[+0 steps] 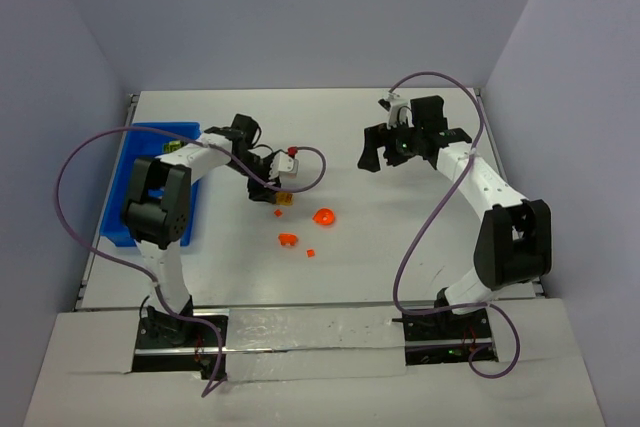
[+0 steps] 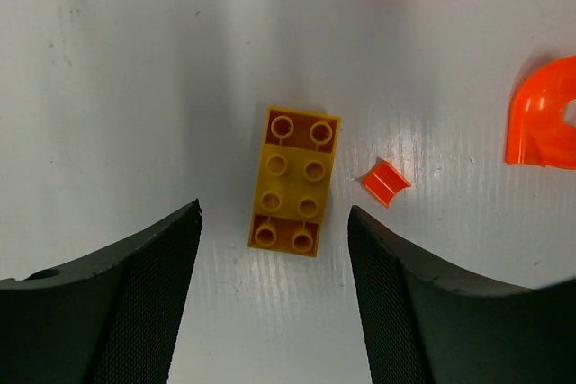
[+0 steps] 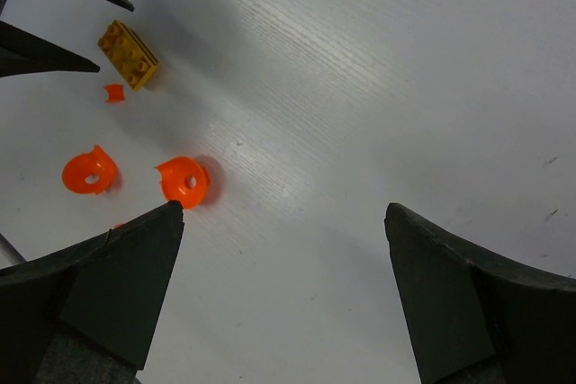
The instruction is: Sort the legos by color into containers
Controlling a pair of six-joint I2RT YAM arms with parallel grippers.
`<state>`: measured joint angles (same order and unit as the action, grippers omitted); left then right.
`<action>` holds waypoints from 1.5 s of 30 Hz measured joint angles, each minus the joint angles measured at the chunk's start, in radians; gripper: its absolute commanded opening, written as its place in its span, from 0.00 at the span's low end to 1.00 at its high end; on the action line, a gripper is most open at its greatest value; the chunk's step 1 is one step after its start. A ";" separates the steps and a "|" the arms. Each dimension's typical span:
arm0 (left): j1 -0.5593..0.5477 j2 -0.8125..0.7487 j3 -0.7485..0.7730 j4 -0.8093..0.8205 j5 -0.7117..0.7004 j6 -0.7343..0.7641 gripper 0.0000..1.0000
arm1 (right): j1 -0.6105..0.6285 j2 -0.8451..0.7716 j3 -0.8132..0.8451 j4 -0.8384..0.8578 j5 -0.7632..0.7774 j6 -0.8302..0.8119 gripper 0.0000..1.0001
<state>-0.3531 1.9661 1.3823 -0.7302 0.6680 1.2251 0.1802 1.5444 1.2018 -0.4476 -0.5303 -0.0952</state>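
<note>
A yellow-and-orange studded brick (image 2: 294, 181) lies flat on the white table. My left gripper (image 2: 274, 213) is open right over it, one finger on each side of its near end, holding nothing. From above the gripper (image 1: 268, 185) sits partly over the brick (image 1: 283, 199). A small orange curved chip (image 2: 385, 182) lies just in front of the brick. Two orange rounded pieces (image 1: 323, 216) (image 1: 287, 240) and an orange bit (image 1: 311, 252) lie nearer the front. The blue tray (image 1: 140, 133) stands at the left. My right gripper (image 3: 283, 211) is wide open and empty, hovering at the back right (image 1: 398, 152).
A small greenish bit (image 1: 171, 147) shows in the tray beside the left arm. The left arm reaches over the tray's right side. Purple cables loop from both arms. Grey walls close in the table at the back and sides. The right wrist view also shows the brick (image 3: 129, 54).
</note>
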 measured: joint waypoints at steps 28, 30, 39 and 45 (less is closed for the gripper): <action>-0.047 0.031 -0.018 0.054 -0.055 0.013 0.52 | -0.009 0.020 0.000 -0.019 -0.013 -0.006 1.00; -0.047 0.031 -0.018 0.054 -0.057 0.014 0.47 | -0.009 0.023 0.000 -0.018 -0.013 -0.007 1.00; -0.047 0.022 -0.018 0.051 -0.063 -0.017 0.06 | -0.011 0.031 0.000 -0.019 -0.014 -0.007 1.00; 0.093 -0.176 -0.024 -0.054 -0.004 -0.054 0.00 | -0.011 0.031 0.000 -0.020 -0.021 -0.007 1.00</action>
<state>-0.2602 1.7900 1.3585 -0.7841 0.6645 1.1707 0.1692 1.5749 1.2022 -0.4681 -0.5515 -0.1024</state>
